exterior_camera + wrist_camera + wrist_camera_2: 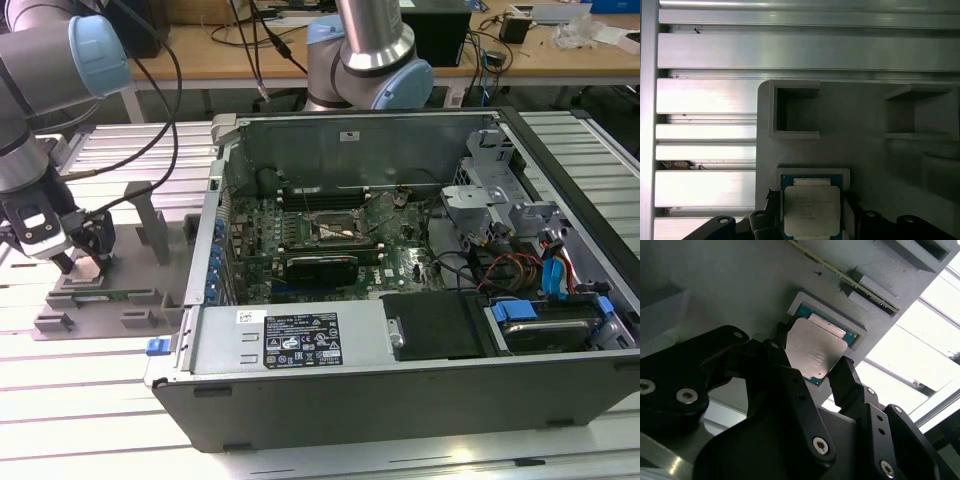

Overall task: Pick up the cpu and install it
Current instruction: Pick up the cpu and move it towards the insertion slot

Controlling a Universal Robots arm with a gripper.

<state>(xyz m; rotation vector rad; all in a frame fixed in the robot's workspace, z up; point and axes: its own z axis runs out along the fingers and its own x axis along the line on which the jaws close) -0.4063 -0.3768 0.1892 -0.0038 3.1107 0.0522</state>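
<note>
Black jointed fingers of the gripper pinch two opposite edges of the cpu, a flat square chip with a dull silver lid lying in a shallow recess of the grey plastic fixture. The fixture's boxy pockets stand just beyond, on the ribbed aluminium table. Well apart, toward the exterior view's right, the open computer case holds the motherboard's dark socket.

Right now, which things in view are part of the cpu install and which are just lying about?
Job in hand:
cpu, seated in the grey fixture
tool, at the cpu
open computer case
motherboard socket inside it

Lying about:
cables on the wooden bench
black box on that bench
blue-tabbed drive in the case
</note>
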